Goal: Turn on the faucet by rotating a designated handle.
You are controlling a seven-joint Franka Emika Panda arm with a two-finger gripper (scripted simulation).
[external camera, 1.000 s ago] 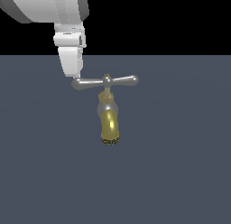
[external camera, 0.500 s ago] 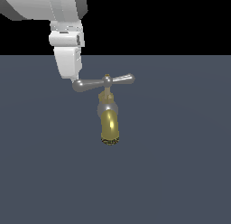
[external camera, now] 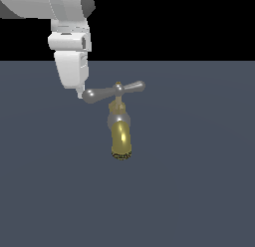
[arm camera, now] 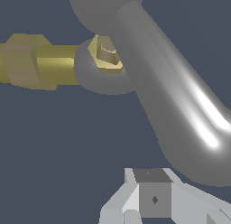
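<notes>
The faucet (external camera: 121, 139) stands on the dark floor, its brass-gold spout pointing toward the camera in the exterior view. Its silver handle (external camera: 102, 93) is a crossbar slanted so that the end on the exterior view's left sits lower. My gripper (external camera: 79, 95) hangs from above with its narrow tip against that bulbous end. The fingers look shut, with nothing between them. In the wrist view the handle (arm camera: 171, 92) fills the frame close to my gripper (arm camera: 153, 198), with the brass nub (arm camera: 107, 55) on the faucet's body below the bar.
A flat dark grey-blue floor (external camera: 199, 191) spreads all around the faucet. The white arm (external camera: 67, 12) comes down from the upper left of the exterior view.
The gripper has moved slightly down, pressing on the handle's left end. The crossbar has turned from level to slanted, left end lower and nearer, right end higher.
</notes>
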